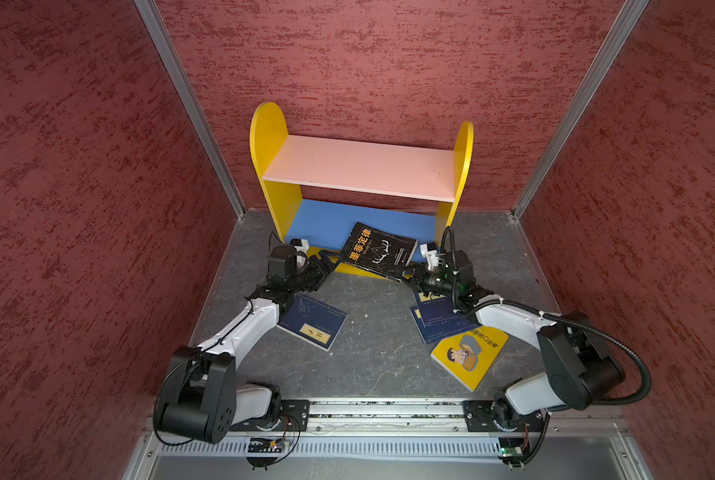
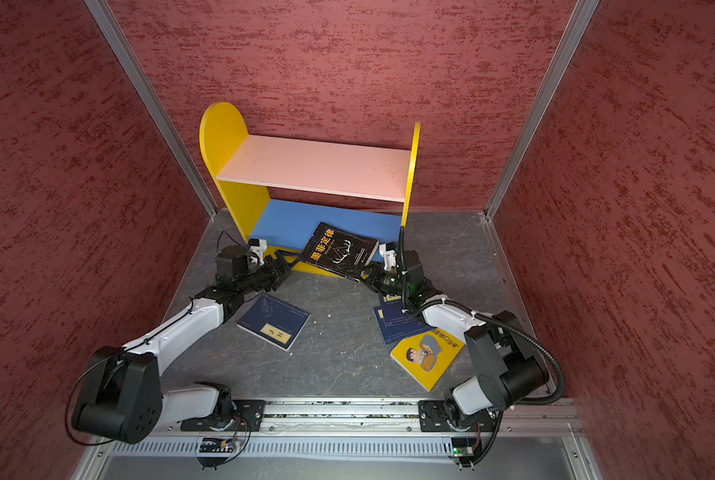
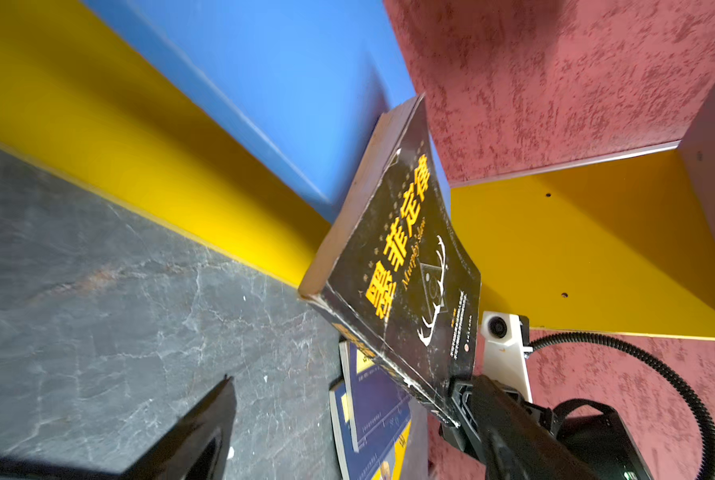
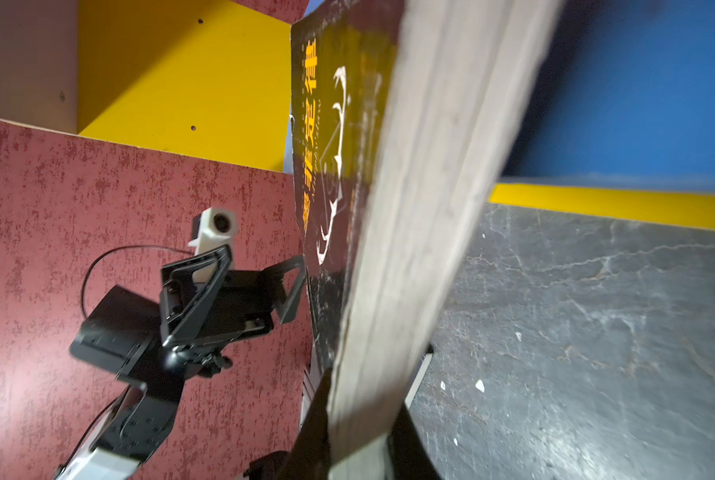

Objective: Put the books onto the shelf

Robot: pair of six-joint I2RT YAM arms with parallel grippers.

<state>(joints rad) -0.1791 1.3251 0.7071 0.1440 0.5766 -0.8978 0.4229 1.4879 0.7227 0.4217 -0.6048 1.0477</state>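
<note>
The right end effector (image 1: 410, 276) is clamping the near right corner of the black book (image 1: 378, 251). The book is leaning tilted at the front of the shelf (image 1: 360, 168), its far corner reaching over the blue lower board (image 1: 318, 220). The left end effector (image 1: 327, 262) is sitting with its jaws apart just beside the book's left edge, gripping nothing. One navy book (image 1: 312, 322) is lying on the desk (image 1: 372, 357) by the left arm, and two stacked navy books (image 1: 434, 324) and the yellow book (image 1: 468, 355) are lying near the right arm.
</note>
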